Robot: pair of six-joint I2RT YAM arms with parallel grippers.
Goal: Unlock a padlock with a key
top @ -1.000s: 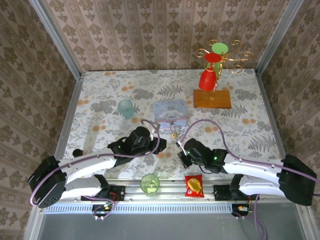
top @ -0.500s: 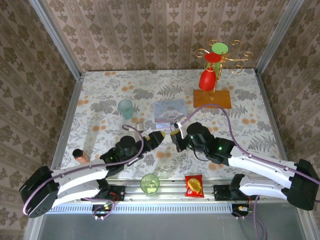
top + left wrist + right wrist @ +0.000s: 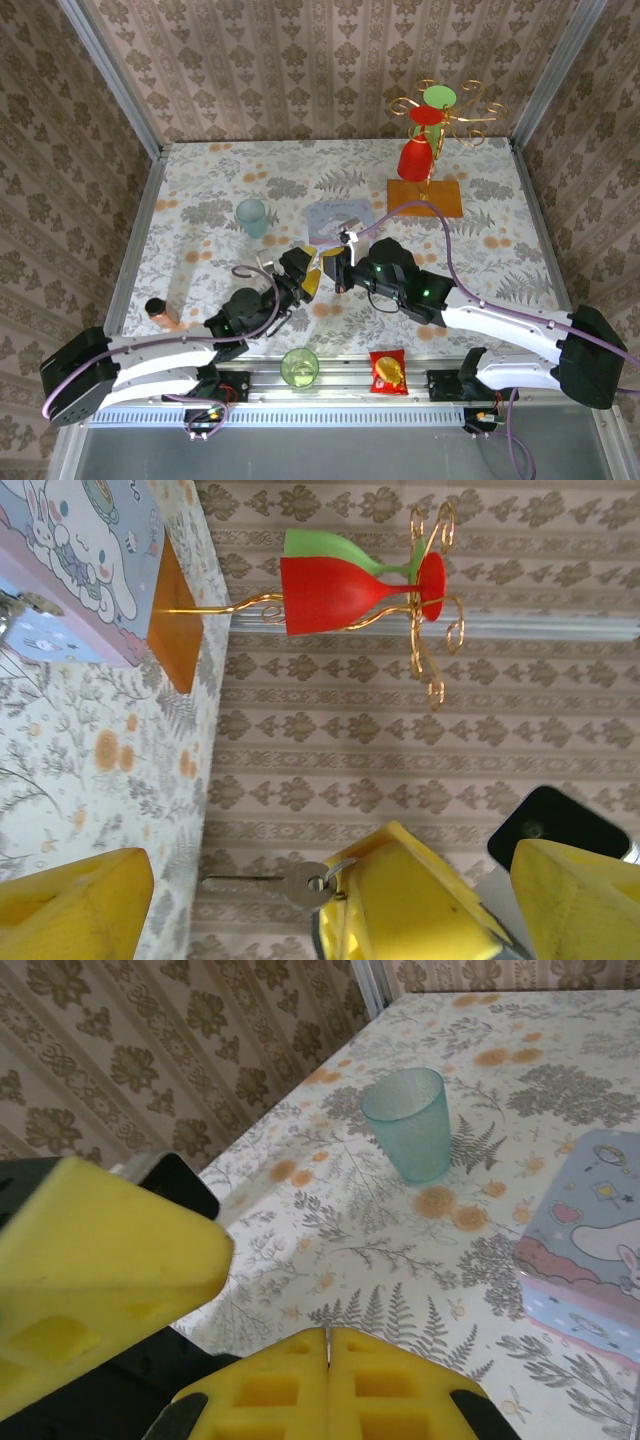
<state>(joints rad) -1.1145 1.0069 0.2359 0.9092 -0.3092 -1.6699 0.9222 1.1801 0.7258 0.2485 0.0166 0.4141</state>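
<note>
Two sets of jaws are met tip to tip above the middle of the table, and the key (image 3: 265, 883) is carried between them.

The key is pinched at its ring end by the right jaws, which are pressed fully together. Its blade is pointed out sideways into the gap of the left jaws, clear of both yellow pads (image 3: 72, 908). The table (image 3: 200, 200) is covered with a floral cloth and is closed in by patterned, papered walls (image 3: 300, 70). On the cloth a pale blue tin (image 3: 335, 215) is seen just beyond the jaws, a teal cup (image 3: 251, 216) to its left, and a gold stand with red and green goblets (image 3: 425, 150) at the far right. The left jaws are spread wide, and nothing is held or touched by them.
</note>
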